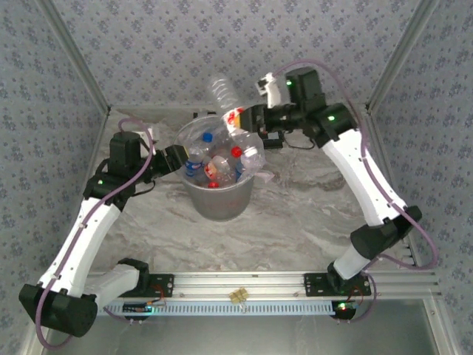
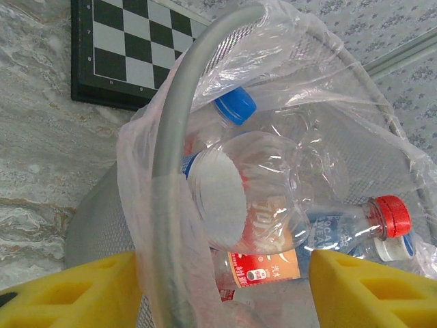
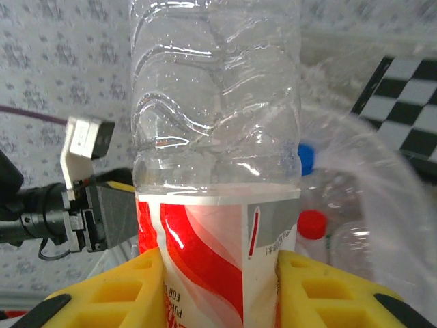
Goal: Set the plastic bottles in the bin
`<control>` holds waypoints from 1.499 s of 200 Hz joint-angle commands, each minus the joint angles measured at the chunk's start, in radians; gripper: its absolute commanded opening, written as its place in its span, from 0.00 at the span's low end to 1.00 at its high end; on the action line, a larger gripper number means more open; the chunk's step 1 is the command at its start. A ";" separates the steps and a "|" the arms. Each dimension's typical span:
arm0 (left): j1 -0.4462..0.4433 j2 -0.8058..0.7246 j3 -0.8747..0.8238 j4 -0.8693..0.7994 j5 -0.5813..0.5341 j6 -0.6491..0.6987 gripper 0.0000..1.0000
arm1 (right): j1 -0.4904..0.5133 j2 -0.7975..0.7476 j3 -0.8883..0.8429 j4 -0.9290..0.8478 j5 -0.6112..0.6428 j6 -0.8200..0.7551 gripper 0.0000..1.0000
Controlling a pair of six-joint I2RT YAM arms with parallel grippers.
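Bench: marbled grey top between patterned walls, carrying everything listed. Bin: round grey bucket near the centre of the bench, lined with a crinkled clear bag, its mouth heaped close to the rim. Checkerboard: black-and-white, flat on the bench beyond the bin, no part of the task. Left gripper: at 9 o'clock of the bin, jaws spread wide with the rim between the yellow pads, nothing clamped. Right gripper: at 1 o'clock of the bin's mouth, jaws opening around the labelled waist of the held bottle. Held bottle: clear, red-and-white label, tilted, its clear body reaching toward 11 o'clock past the far rim; which end carries the cap cannot be told. Binned bottles: several, red and blue caps, lying jumbled against the bag. Step in hand, as judged: delivery of one more bottle. The next move calls for bringing the bottle in toward 6 o'clock until it hangs over the mouth proper, then parting the jaws the rest of the way; with the heap so high, a release near the rim risks the bottle rolling off outside.
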 commanded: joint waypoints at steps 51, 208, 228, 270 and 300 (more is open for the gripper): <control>-0.007 -0.046 -0.011 0.042 -0.052 0.013 0.62 | 0.130 0.050 -0.022 -0.099 0.114 0.053 0.47; -0.007 -0.032 -0.011 0.061 -0.044 0.011 0.64 | 0.201 0.193 0.078 -0.111 0.152 -0.080 0.42; -0.007 -0.021 -0.024 0.120 0.019 -0.022 0.64 | 0.212 0.182 -0.020 -0.072 0.171 -0.091 0.39; -0.007 -0.013 -0.009 0.101 0.018 -0.020 0.64 | 0.238 0.110 -0.160 0.035 0.205 -0.055 0.37; -0.008 -0.009 -0.008 0.111 0.018 -0.026 0.64 | 0.222 0.093 -0.065 0.003 0.226 -0.075 0.44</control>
